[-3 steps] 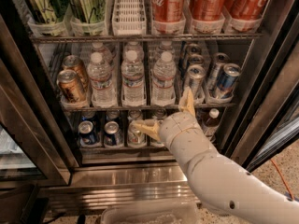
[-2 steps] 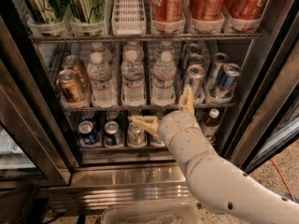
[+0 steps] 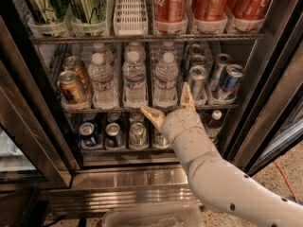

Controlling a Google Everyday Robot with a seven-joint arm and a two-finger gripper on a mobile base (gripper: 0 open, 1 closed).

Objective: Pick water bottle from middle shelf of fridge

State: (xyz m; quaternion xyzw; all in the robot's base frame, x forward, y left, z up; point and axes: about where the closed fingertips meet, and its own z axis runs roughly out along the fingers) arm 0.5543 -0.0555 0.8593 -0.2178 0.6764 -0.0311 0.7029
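Gripper (image 3: 170,109) at the front edge of the middle shelf (image 3: 109,110), jaws spread wide, gripping nothing.
Water bottle (image 3: 165,77) stands upright just above and behind the gap between the jaws, no visible contact. Two more clear bottles (image 3: 135,77) left of the jaws in the same row, bronze cans (image 3: 71,86) further left, silver-blue cans (image 3: 229,79) right of the jaws.

Spread-fingered end effector (image 3: 164,97) seemingly just before water bottle (image 3: 165,76)
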